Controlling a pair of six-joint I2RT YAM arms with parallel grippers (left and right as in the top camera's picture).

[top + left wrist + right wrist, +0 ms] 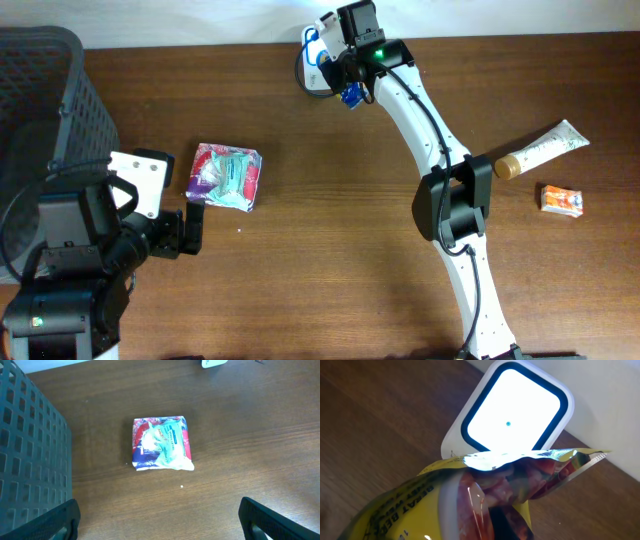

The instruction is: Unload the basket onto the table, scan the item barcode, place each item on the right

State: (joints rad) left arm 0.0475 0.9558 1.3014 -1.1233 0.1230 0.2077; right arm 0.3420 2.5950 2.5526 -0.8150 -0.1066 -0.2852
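A dark brown wooden table (pixel 300 240) fills the overhead view, with a strip of white wall along its far edge. A black mesh basket (pixel 45 100) stands at the far left. On the right lie a white tube (pixel 545 150) with a brown cap and, just nearer, a small orange box (pixel 562 200). A white scanner (pixel 515 410) with a brightly lit square window sits at the far edge, left of centre. The item, a yellow and red pouch (pixel 470 500), is up off the table directly in front of that window, its crimped top edge crossing the window's lower rim in the right wrist view. The right gripper (pixel 345 72) is closed on the pouch; the pouch hides its fingers in the wrist view. The right arm (pixel 440 170) reaches from the near edge diagonally to the far left, elbow bent over the right-centre of the table, wrist just right of the scanner. The left gripper (pixel 159 505) has its jaws spread wide and holds nothing. It hangs above bare wood, and a red and green packet (pixel 161 443) lies flat just beyond its fingertips. The left arm (pixel 70 250) is folded at the near left, next to the basket.
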